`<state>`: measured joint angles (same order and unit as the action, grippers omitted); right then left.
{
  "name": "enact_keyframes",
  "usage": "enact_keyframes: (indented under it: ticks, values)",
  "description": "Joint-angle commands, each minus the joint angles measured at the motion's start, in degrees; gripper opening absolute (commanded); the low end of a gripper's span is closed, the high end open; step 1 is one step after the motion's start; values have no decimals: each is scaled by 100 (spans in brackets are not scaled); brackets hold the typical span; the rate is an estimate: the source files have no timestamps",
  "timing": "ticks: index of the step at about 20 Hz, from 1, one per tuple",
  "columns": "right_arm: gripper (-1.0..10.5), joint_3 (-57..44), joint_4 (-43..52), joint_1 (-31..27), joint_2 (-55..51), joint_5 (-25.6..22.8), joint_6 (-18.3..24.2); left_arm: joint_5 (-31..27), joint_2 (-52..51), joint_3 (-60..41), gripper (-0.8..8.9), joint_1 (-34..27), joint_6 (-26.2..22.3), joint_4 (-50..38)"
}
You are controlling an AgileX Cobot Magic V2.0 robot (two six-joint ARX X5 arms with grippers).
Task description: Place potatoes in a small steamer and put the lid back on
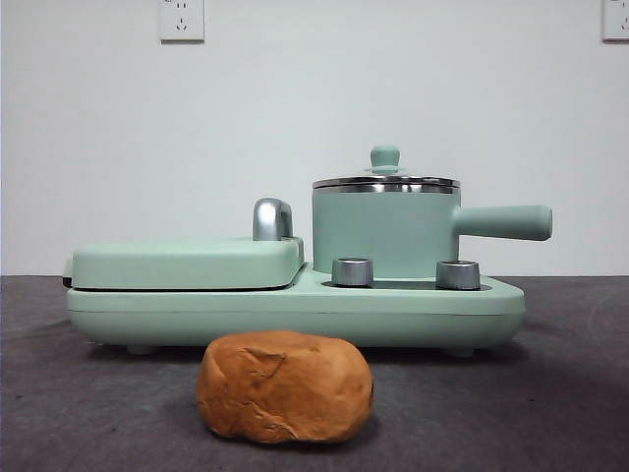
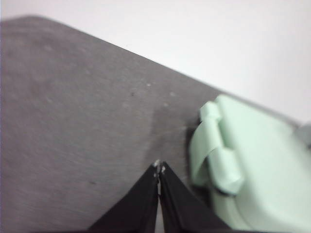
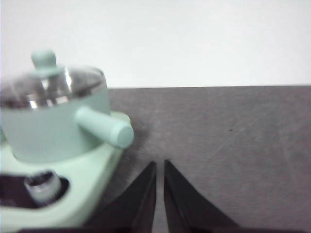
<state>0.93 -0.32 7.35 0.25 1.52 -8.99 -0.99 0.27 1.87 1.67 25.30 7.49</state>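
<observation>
Front view: bread (image 1: 285, 386) on the table (image 1: 79, 413), near the cooker base (image 1: 295, 313); lid (image 1: 385, 177) seated on the steamer (image 1: 385, 231). Left gripper (image 2: 159, 167) pinched closed, empty; right gripper (image 3: 160, 165) nearly closed, empty.

We see each tool as two matte black, wedge-shaped jaws tapering to points: the left tool (image 2: 159, 169) shows pale specks at its tips, the right tool (image 3: 160, 165) plain.

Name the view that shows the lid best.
The front view: the lid sits level on the small steamer, knob and steel rim sharp. The right wrist view shows it blurred; the left wrist view misses it.
</observation>
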Motion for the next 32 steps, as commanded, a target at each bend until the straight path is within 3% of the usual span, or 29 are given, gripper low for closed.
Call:
enact_keyframes:
  ticks: [1, 2, 6, 10, 12, 16, 20, 26, 29, 32]
  values:
    - [25, -17, 251, 11, -4, 33, -1453, 332, -2, -55, 6, 0, 1255, -310]
    - [25, -17, 387, 11, -4, 118, -1631, 461, -2, -55, 6, 0, 1270, -476]
    - [24, -17, 1189, 11, -4, 422, -1650, 704, -2, -55, 6, 0, 1290, -1375]
    - [11, 61, 2155, 11, -4, 422, -1729, 704, -2, -24, 6, 0, 1364, -2487]
    - [11, 262, 2068, 11, -2, 393, -1937, 708, -2, 125, 6, 0, 1585, -2680]
    - [11, 1010, 1222, 11, 85, 385, -2218, 710, 50, 813, 9, 0, 1945, -2033]
    - [11, 2048, 50, 11, 494, 584, -2177, 927, 396, 1862, 9, 0, 1851, -684]
    - [11, 3292, -1106, 11, 1532, 2004, -1585, 1893, 1366, 3121, 9, 0, 1034, 302]
    - [11, 3720, -1694, 13, 2090, 2664, -992, 2529, 1919, 3552, 9, 2, 525, 699]
    - [11, 4000, -2282, 37, 2575, 2959, -240, 3077, 2463, 3871, 9, 44, 20, 1078]
